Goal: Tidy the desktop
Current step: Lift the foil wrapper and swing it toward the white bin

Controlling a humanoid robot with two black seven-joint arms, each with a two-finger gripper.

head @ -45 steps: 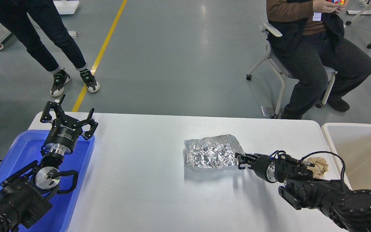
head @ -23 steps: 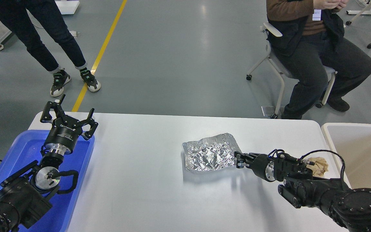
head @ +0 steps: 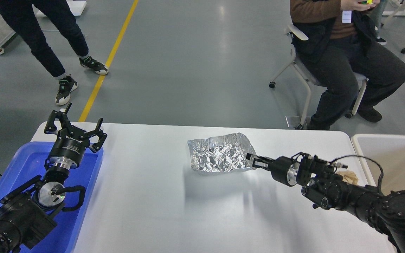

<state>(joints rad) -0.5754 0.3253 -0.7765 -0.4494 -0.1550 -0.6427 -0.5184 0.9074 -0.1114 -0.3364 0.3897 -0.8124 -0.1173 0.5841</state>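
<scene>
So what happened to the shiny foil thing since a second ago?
The right end effector, shut on the crumpled foil tray at its right edge, lifted it and carried it up and to the left above the desktop. The left end effector stayed open over the blue tray, and the brown paper ball stayed put.

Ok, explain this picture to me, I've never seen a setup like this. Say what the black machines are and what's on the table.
The camera sits on a robot's head, looking down at its own two black arms. The left gripper hangs over a blue tray, jaws spread and holding nothing. The right gripper has its jaws pinched on the edge of a crumpled foil sheet, which appears lifted above the white desktop, judging by its shadow. A brown paper ball lies partly hidden behind the right arm, and a beige tub stands at the right.
</scene>
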